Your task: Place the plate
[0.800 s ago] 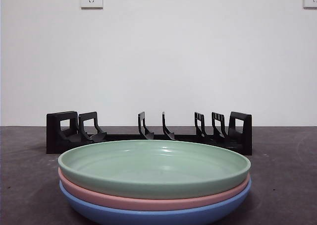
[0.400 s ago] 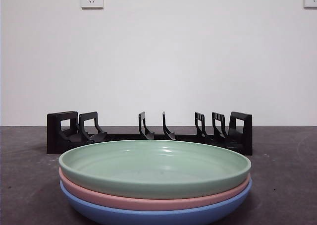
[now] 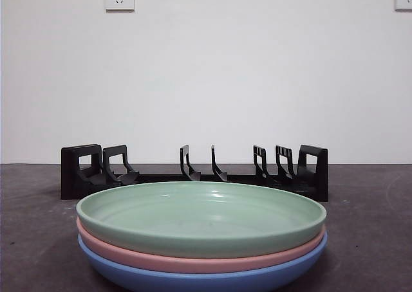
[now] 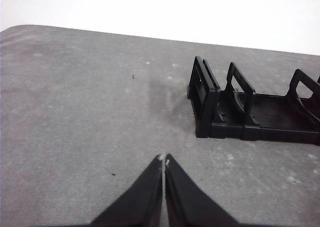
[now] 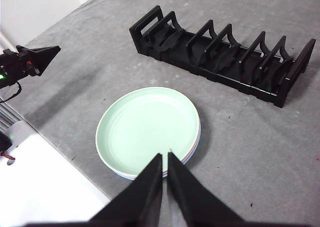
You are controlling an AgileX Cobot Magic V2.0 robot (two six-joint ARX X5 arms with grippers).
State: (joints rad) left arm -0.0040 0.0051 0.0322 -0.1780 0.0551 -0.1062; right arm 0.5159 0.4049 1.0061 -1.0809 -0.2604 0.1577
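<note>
Three plates sit stacked on the grey counter point(image 3: 373, 240), the green plate point(image 3: 201, 216) on top of a pink plate point(image 3: 193, 260) and a blue plate point(image 3: 193, 280), all lying flat just in front of the black plate rack point(image 3: 193, 171), whose slots stand empty. The rack's long axis runs side to side behind the stack, so a plate must be tipped upright and carried back over the stack's far rim to reach a slot.

The right pincer point(image 5: 165, 159) hangs above the near rim of the green plate point(image 5: 148, 129), jaws pressed together and gripping nothing, with the rack point(image 5: 220, 52) beyond the stack. The left pincer point(image 4: 163, 161) waits well off one end of the rack point(image 4: 250, 112), over bare counter, its jaws likewise clenched on nothing (it also shows in the right wrist view, off to that same side of the stack).

By this layout the right arm looks the nearer to the stack; its jaws would have to part before taking the green plate's rim.
</note>
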